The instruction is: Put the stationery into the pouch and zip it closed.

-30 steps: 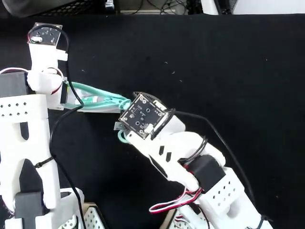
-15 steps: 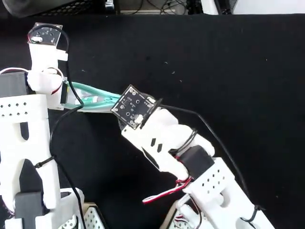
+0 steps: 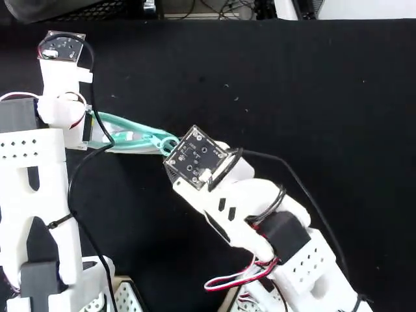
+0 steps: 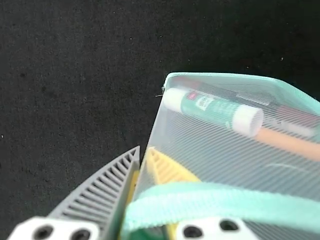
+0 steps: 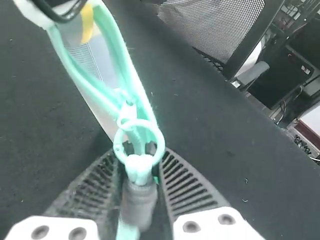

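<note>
Right gripper [image 5: 138, 159]: nearest item in the right wrist view. The black ribbed fingers [image 5: 186, 186] stand narrow, closed on the zip pull [image 5: 136, 197].
Zip pull: a grey tab with a mint cord, gripped between the right fingers. Its mint ring [image 5: 138, 141] lies just past the fingertips.
Zip line: from the slider [image 5: 128, 107], two mint edges part and run away toward the other arm. That stretch of the pouch mouth is open.
Pouch [image 3: 127, 137]: translucent mesh with mint trim. It is stretched between the two grippers over the table [image 3: 299, 97], and its zip-pull end meets the right gripper [image 3: 171, 148].
Pouch contents, left wrist view: a glue stick [image 4: 212, 110] with a green label and white ends lies inside the pouch [image 4: 225, 155], against the mesh wall. An orange pencil [image 4: 292, 145] lies just beside it. A red item behind them is too unclear to name.
Left gripper [image 4: 144, 152]: the fingers are closed on the pouch edge, the grey ribbed finger [image 4: 102, 192] on one side and a yellow pad on the other.
Left gripper, high view [image 3: 87, 132]: it holds the pouch end farthest from the right arm.
Table: covered in black cloth.
Background, right wrist view: a black mesh chair [image 5: 220, 25] stands beyond the table edge.
</note>
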